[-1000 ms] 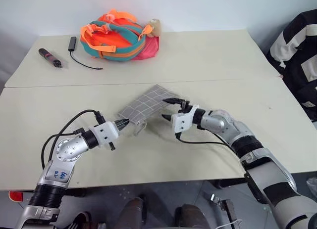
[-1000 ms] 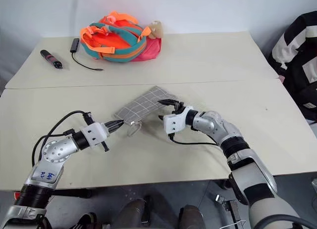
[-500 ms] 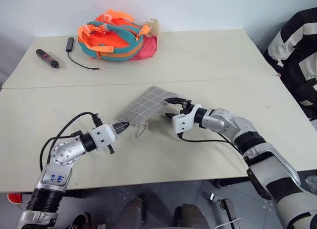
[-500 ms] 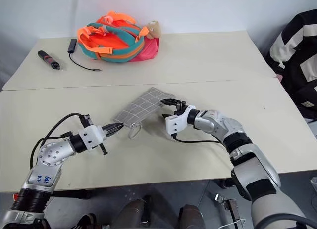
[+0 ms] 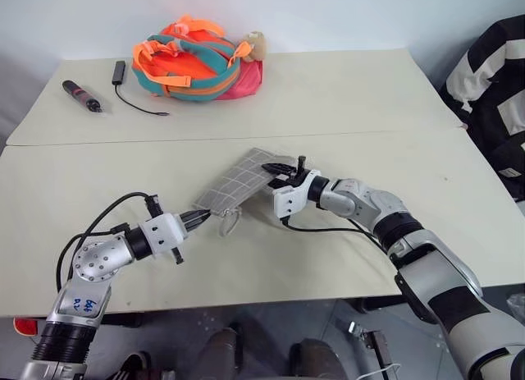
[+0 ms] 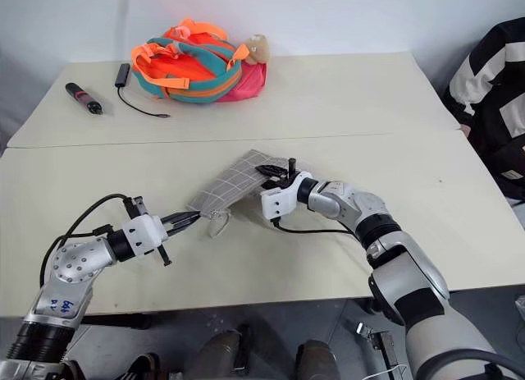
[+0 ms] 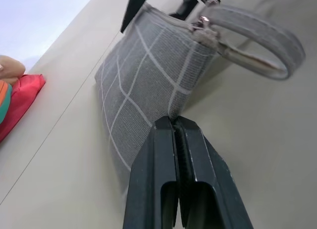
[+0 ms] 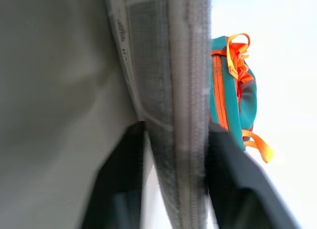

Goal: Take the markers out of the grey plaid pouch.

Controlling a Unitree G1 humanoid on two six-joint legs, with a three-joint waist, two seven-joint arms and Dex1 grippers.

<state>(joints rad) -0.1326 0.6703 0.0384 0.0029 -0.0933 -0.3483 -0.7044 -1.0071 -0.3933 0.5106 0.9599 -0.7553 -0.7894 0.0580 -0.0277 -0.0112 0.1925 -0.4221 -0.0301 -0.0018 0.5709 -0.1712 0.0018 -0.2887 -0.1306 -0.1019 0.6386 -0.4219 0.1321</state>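
Note:
The grey plaid pouch [image 5: 240, 181] lies slanted at the table's middle, between both grippers. My left gripper [image 5: 201, 217] is shut on its near left corner; the left wrist view has the fingertips [image 7: 168, 124] pinching the fabric [image 7: 143, 75] beside the strap loop [image 7: 267, 41]. At the pouch's far right end, my right gripper [image 5: 279, 168] has its fingers closing on either side of the zipper edge [image 8: 185, 90]. The markers are hidden.
An orange, teal and pink backpack [image 5: 193, 56] sits at the back of the table. A thick black stick with a reddish band [image 5: 82, 95] and a small black device with a cable [image 5: 120, 70] lie at the back left. A black-and-white striped garment [image 5: 492, 93] is at the right.
My right gripper has moved left onto the pouch's right end, and its fingers are closing onto the edge. The left gripper keeps its hold, drawn slightly back.

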